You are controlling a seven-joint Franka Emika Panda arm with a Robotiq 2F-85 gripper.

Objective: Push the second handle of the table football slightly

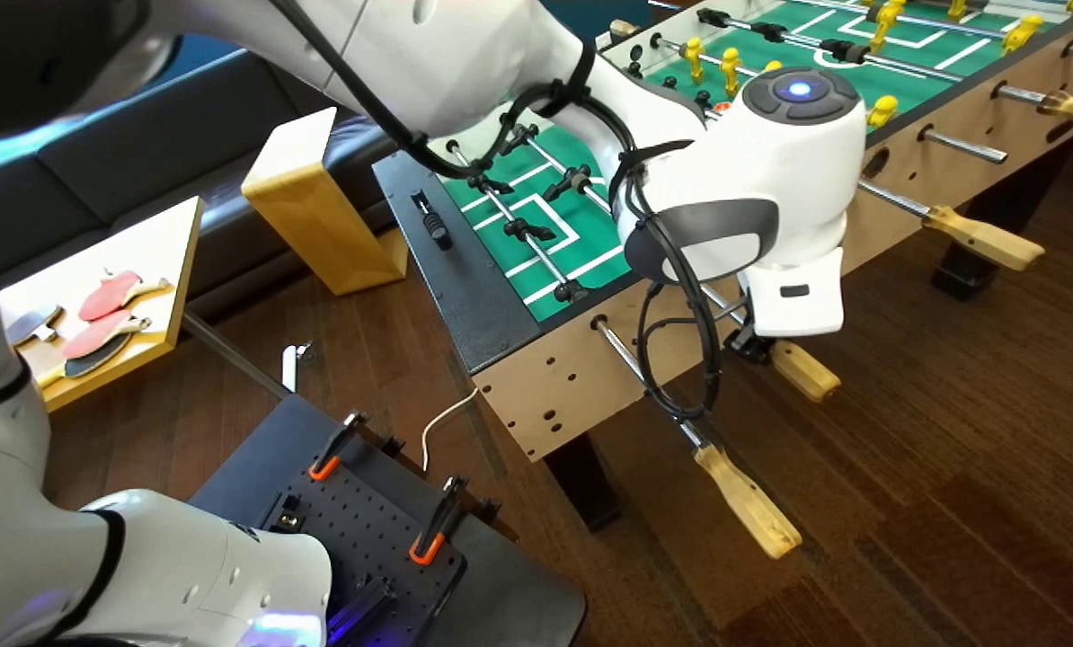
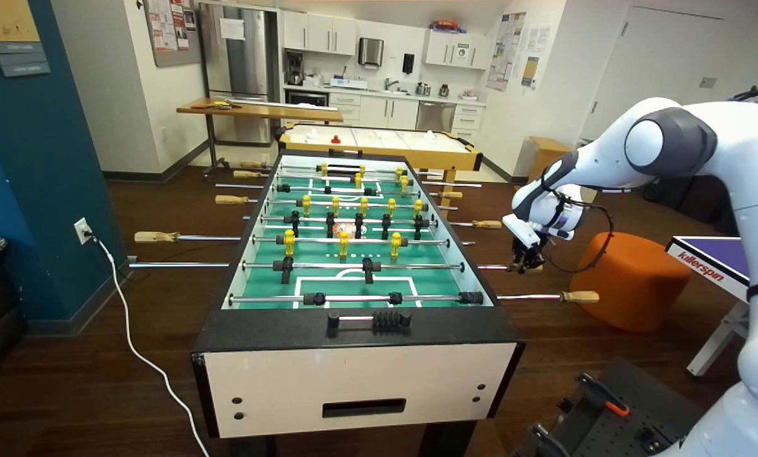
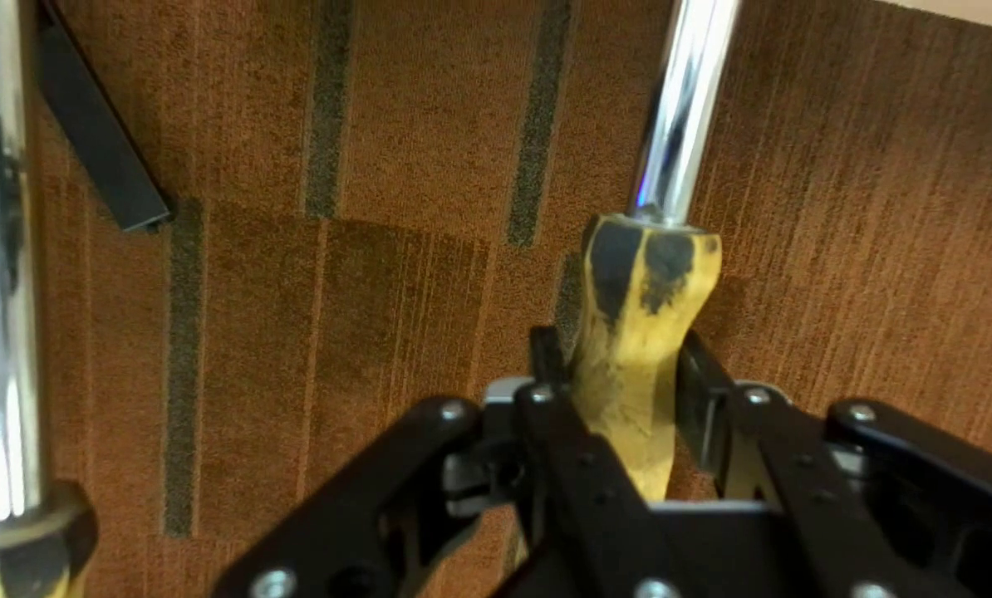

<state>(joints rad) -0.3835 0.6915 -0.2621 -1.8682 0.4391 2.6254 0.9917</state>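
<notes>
The table football [image 1: 554, 386] shows in both exterior views, also here [image 2: 360, 381], with metal rods ending in wooden handles. The second handle [image 1: 804, 370] sticks out beyond my gripper [image 1: 752, 346]. In an exterior view my gripper [image 2: 526, 257] covers most of that handle. In the wrist view the worn, yellowish second handle [image 3: 654, 274] lies between the two black fingers of my gripper [image 3: 618, 357], which look closed against both its sides below the flared end. Its outer part is hidden by the gripper there.
The first handle [image 1: 748, 503] lies beside my gripper and sticks out farther; its end shows in the wrist view [image 3: 22, 573]. Another handle [image 1: 986, 238] is on the far side. An orange stool [image 2: 633, 279] and my base table with clamps [image 1: 429, 530] stand nearby.
</notes>
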